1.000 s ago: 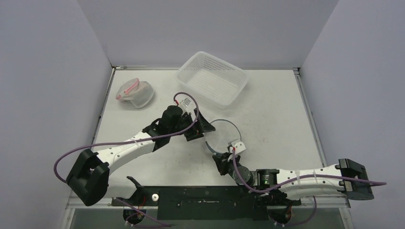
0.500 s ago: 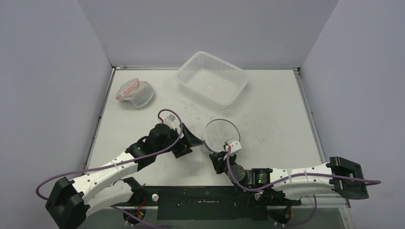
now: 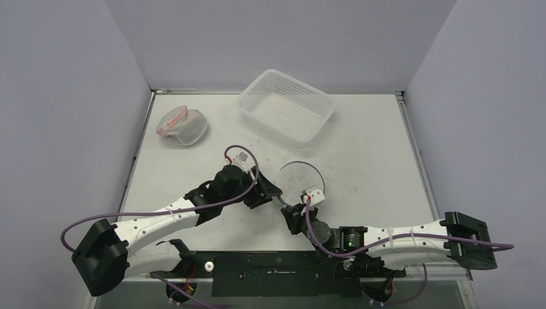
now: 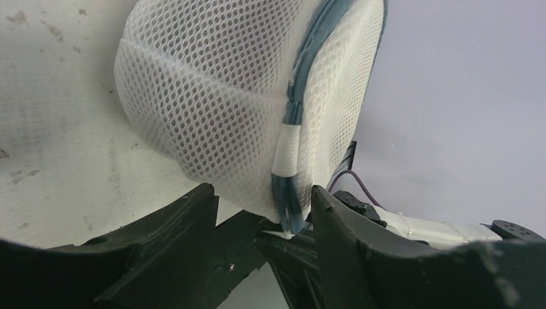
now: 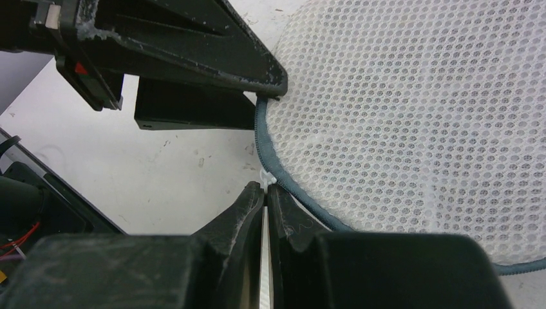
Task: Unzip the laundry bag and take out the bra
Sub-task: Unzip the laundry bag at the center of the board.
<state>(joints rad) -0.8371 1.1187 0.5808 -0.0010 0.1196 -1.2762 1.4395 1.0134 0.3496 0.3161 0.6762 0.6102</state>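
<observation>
At the back left of the table (image 3: 193,170) I see a white bundle (image 3: 182,126) with a pink strip across it. It lies well apart from both arms. I cannot tell from here what it is.

My left arm reaches in low from the near left. The left gripper (image 3: 273,192) sits just beside the left edge of the bag (image 3: 302,177). On its wrist camera the fingers (image 4: 180,225) stand spread, with the bag's lower edge between them. Whether either finger presses on the mesh, I cannot tell.

Behind that, at the back centre, the basket (image 3: 248,103) sits at an angle to the table edges, apart from the bag.

The bag is a round white mesh pouch with a blue zip band (image 5: 261,138) around its rim. It lies mid-table, between the two grippers and a little right of centre. The left wrist camera shows it domed, with the band running down over it to the near edge. I cannot make out what is inside through the mesh.

My right arm comes in from the near right, stretched along the front of the table. The right gripper (image 5: 265,190) has its fingers pressed together at the bag's near-left rim, pinching a small white tab (image 5: 267,176) that sits on the zip band. One left finger's tip touches the band just above that spot.
</observation>
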